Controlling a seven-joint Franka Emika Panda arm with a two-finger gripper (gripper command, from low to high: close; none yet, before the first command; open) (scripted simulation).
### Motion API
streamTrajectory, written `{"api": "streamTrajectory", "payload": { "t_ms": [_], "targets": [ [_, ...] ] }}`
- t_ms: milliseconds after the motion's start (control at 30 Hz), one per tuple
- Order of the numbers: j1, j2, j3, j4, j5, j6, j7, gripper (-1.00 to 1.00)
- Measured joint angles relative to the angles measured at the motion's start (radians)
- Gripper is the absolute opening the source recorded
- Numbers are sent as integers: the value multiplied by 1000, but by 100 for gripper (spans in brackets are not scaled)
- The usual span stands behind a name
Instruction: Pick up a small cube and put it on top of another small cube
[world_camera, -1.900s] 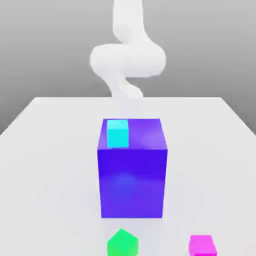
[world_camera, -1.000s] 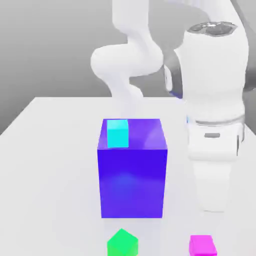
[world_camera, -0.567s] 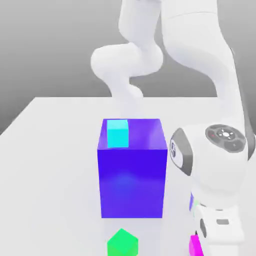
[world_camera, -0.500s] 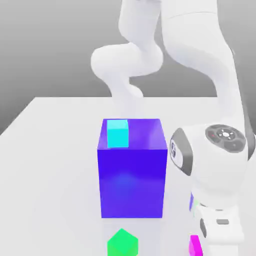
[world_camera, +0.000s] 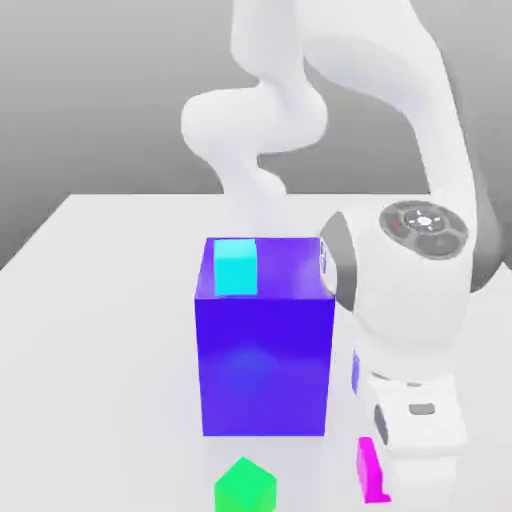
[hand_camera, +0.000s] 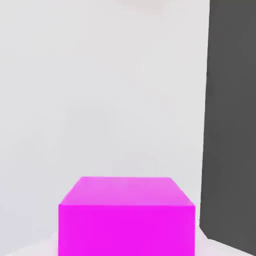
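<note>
The small magenta cube sits at the front right of the white table, half hidden behind my hand. It has shifted along with the hand, so my gripper is shut on it. In the hand view the magenta cube looms close beneath the camera, above the table. The small green cube rests on the table to the exterior view's left of the magenta one, in front of the big block, with a gap between the two.
A big blue-purple block stands mid-table with a small cyan cube on its top, just left of my arm. The white table stretches open to the left. Its edge meets a dark background.
The arm swung in and came down over the magenta cube, and the gripper went from open to shut on it. Hand and cube have since shifted left and slightly up.
</note>
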Motion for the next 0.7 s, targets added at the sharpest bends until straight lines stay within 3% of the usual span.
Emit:
{"api": "streamTrajectory", "payload": {
  "t_ms": [700],
  "targets": [
    [-217, -147, 4, -85, -27, -18, -614, -100]
  ]
}}
